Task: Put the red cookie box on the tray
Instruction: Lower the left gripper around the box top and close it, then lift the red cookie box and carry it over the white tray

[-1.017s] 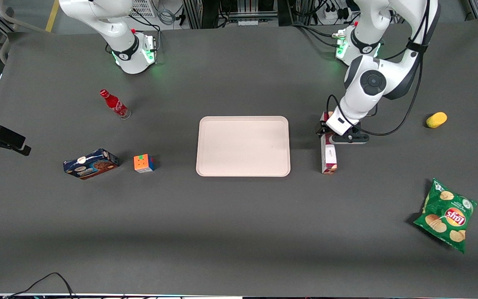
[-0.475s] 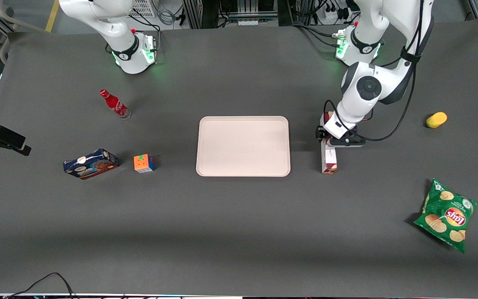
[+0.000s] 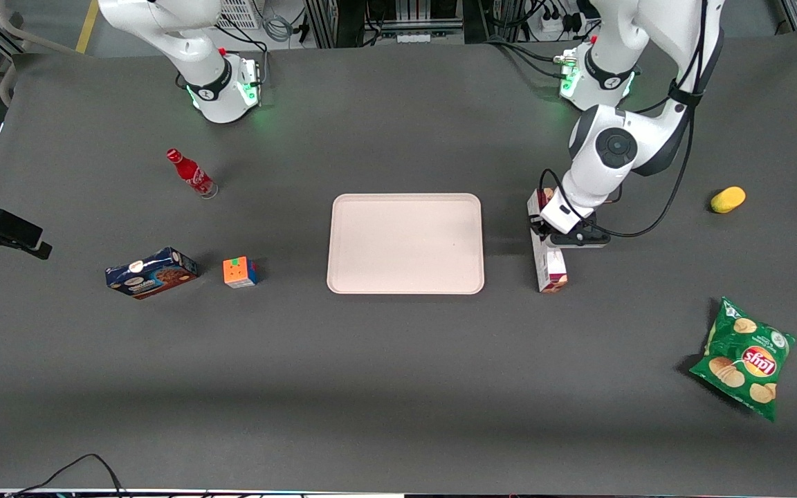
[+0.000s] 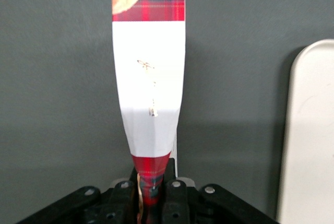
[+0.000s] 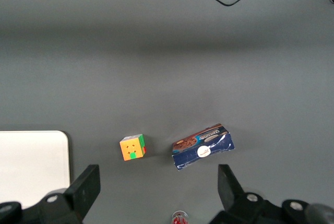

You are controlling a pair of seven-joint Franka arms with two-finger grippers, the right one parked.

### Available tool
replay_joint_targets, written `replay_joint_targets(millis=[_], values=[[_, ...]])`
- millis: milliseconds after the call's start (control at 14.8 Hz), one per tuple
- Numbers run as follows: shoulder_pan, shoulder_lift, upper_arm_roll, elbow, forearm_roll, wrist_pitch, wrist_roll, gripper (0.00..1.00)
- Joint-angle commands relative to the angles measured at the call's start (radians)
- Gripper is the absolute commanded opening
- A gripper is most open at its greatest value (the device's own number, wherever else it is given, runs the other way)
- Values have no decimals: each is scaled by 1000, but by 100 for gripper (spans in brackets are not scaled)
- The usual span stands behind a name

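My pincer (image 4: 152, 192) is clenched around the middle of the red box (image 4: 150, 78), its fingers (image 4: 175, 195) pinching the plaid carton from both sides. The box's white label stretches away from my pincer; there is faint gold script on it, too small to read, and a cookie picture at one end. The only writing I can make out anywhere is "Lay's" on the green chip bag (image 3: 743, 357), which lies well apart from my pincer, nearer the front camera and out toward my left side.

My arm (image 3: 613, 149) reaches down from its base, elbow bent and wrist tipped low over the box.

Compared with half a second ago, the box has swung a little askew: its end farther from the front camera has shifted slightly toward the tray (image 3: 405, 243), its nearer end away. The box is not on the tray; it sits just beside the tray's short edge.
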Motion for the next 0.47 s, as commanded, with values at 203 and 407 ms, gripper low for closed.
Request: replay_joint_targets(millis=[203,407], values=[[0,-79,0,513,1,-746,-3,0],[-11,-68,-27,696,0,-908,-19,0]])
